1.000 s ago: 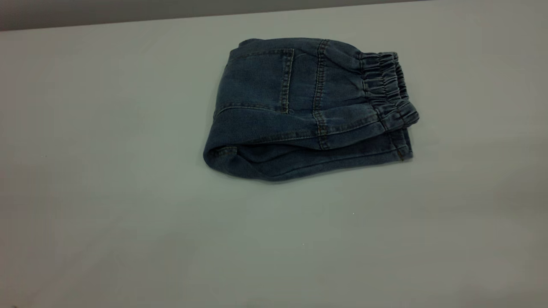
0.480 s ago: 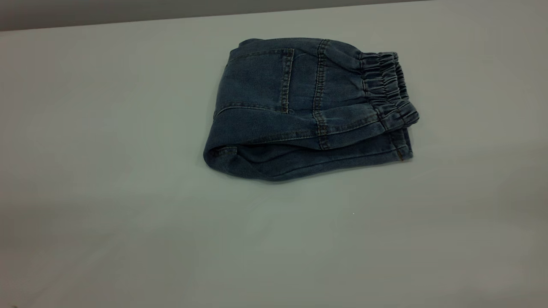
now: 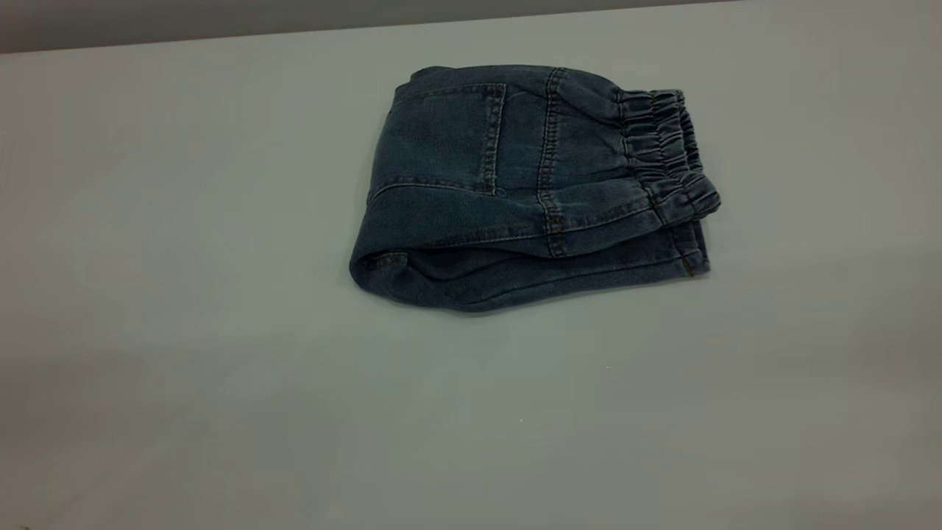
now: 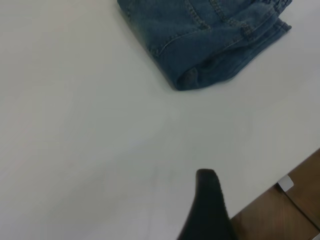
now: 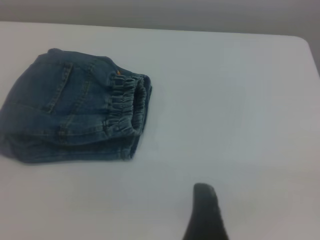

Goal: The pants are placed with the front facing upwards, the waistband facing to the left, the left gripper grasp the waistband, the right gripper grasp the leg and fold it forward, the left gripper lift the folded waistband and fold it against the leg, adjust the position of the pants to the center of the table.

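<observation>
The pants [image 3: 515,184] lie folded into a compact bundle on the white table [image 3: 221,368], toward its far middle, back patch pocket [image 3: 449,136] facing up. The gathered waistband [image 3: 662,151] sits at the bundle's right end, resting on the leg layer [image 3: 559,276] underneath. In the left wrist view the pants [image 4: 200,35] lie far from the left gripper [image 4: 207,200], which hangs near the table's edge. The right wrist view shows pants [image 5: 70,115] and waistband [image 5: 125,107] well away from the right gripper [image 5: 205,210]. Neither gripper touches the cloth or appears in the exterior view.
Bare tabletop surrounds the bundle on all sides. The left wrist view shows the table's edge with brown wooden floor [image 4: 280,215] beyond it and a small white piece [image 4: 286,183]. A dark strip [image 3: 221,18] runs behind the table's far edge.
</observation>
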{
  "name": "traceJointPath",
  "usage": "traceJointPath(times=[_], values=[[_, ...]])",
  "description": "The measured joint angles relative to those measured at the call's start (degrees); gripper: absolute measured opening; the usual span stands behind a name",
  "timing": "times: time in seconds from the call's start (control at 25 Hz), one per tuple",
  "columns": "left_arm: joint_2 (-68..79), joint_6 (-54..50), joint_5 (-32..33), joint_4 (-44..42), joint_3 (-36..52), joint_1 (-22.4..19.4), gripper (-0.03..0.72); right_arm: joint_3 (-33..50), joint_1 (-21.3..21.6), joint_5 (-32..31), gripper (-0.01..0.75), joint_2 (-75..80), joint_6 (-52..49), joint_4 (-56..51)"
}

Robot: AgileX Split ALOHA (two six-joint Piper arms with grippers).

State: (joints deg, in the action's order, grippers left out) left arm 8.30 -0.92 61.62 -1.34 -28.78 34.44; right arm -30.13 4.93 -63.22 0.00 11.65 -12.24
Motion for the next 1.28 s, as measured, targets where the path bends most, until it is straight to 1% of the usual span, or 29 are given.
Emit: traceJointPath(times=[0.56,0.64,0.72,0.8,0.96,1.12,1.2,1.28], values=[[-0.79,0.0,0.16,0.0,0.0,0.0,0.485,0.0,0.0,-0.06,0.437,0.0,-0.05,-0.05],[-2.02,0.01,0.21,0.0,-0.05,-0.86,0.485,0.0,0.0,-0.06,0.437,0.0,-0.05,-0.16],[-3.61,0.19,0.26,0.0,-0.05,-3.81,0.485,0.0,0.0,-0.06,0.437,0.0,-0.05,-0.15],[-5.0,0.19,0.26,0.0,-0.05,-8.03,0.485,0.0,-0.23,-0.06,0.437,0.0,-0.05,-0.15],[-6.77,0.19,0.26,0.0,-0.05,-17.91,0.485,0.0,-4.16,-0.06,0.437,0.0,-0.05,-0.3],[-7.95,0.19,0.26,0.0,-0.05,-26.64,0.485,0.0,-8.16,-0.06,0.437,0.0,-0.05,-0.36],[-8.32,0.19,0.26,0.0,-0.05,-30.13,0.485,0.0,-9.24,-0.06,0.437,0.0,-0.05,-0.42],[-8.32,0.19,0.21,0.0,-0.05,-32.67,0.485,0.0,-9.08,-0.06,0.437,0.0,-0.05,-0.41]])
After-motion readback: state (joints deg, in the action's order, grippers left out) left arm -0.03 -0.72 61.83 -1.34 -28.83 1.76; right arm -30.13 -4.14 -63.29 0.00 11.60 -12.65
